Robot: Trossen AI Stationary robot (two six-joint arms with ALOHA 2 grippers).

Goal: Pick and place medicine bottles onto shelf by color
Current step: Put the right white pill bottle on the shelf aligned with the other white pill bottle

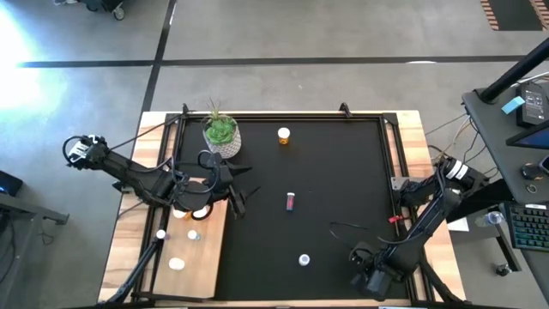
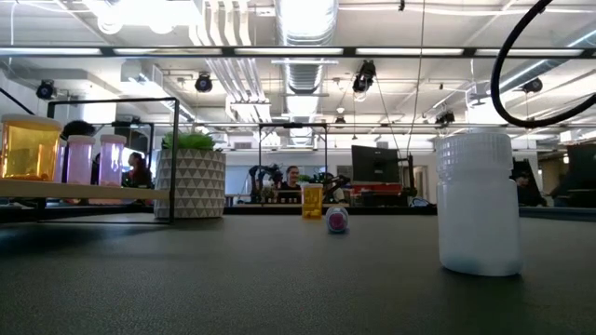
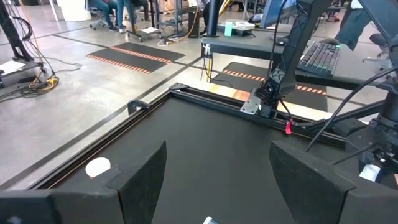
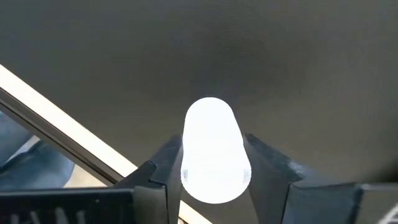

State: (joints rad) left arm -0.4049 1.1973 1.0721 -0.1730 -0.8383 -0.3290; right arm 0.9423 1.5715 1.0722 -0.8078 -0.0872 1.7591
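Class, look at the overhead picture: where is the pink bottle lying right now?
In the high view the pink bottle lies near the middle of the black mat, between the orange bottle beyond it and the white bottle nearer the front edge.

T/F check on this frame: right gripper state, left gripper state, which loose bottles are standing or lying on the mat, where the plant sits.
1. The right gripper has a white bottle between its fingers. True.
2. The left gripper grips an orange bottle. False: its fingers stand open with nothing between them, above the black mat.
3. The pink bottle lies on its side mid-mat. True.
4. The orange bottle near the mat's far edge has tipped over. False: it stands upright.
5. The potted plant stands on the shelf. False: it stands at the mat's far left corner.
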